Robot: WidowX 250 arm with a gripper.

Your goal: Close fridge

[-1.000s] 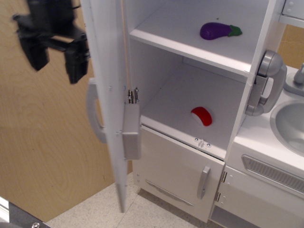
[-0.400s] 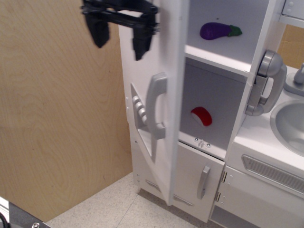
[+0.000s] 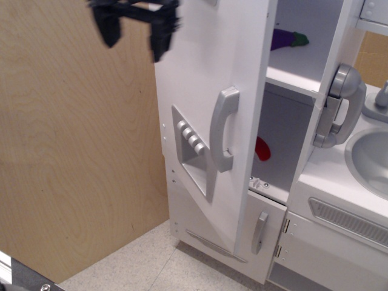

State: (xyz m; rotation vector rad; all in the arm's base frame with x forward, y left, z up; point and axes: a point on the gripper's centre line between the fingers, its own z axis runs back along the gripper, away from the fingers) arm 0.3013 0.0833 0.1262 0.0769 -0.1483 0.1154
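Now the fridge (image 3: pixel 206 91) door is partly open, beside a wooden wall (image 3: pixel 73 157).
Gripper (image 3: pixel 134 30) jaws stand wide, empty, left of the door; no writing readable.

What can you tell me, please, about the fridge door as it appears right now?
The fridge door is a tall white panel, smooth and painted-looking, standing partly open with a gap left at its right edge. A grey vertical handle sits near that edge, beside a grey recessed dispenser panel with a row of round buttons. Through the gap show a purple eggplant on the upper shelf and a red item below. The black gripper hovers by the door's upper left; contact is unclear.
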